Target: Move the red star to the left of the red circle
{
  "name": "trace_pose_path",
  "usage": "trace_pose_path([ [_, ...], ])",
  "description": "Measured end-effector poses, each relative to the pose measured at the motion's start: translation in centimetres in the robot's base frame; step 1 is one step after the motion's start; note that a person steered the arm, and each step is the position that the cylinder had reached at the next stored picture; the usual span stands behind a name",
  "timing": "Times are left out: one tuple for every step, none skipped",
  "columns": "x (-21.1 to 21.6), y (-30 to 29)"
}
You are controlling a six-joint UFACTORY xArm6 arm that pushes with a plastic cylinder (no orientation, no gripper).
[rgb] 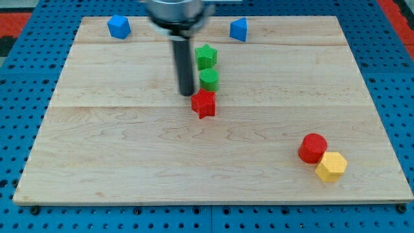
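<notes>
The red star [204, 103] lies near the middle of the wooden board [129, 149]. The red circle [313, 147] sits at the lower right, far from the star. My tip [187, 94] stands just to the upper left of the red star, close to it or touching it; I cannot tell which. The rod rises from there to the view's top.
A green circle [209, 79] sits right above the red star, with a green star [206, 56] above that. A yellow hexagon [332, 167] touches the red circle's lower right. Two blue blocks [119, 27] [239, 30] lie at the board's top edge.
</notes>
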State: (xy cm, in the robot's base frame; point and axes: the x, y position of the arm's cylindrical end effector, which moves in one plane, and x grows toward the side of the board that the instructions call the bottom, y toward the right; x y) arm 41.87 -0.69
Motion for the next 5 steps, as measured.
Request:
trace_pose_path([
  [4.2,1.0],
  [6.6,4.5],
  [6.6,9.9],
  [6.6,12.4],
  [5.6,6.4],
])
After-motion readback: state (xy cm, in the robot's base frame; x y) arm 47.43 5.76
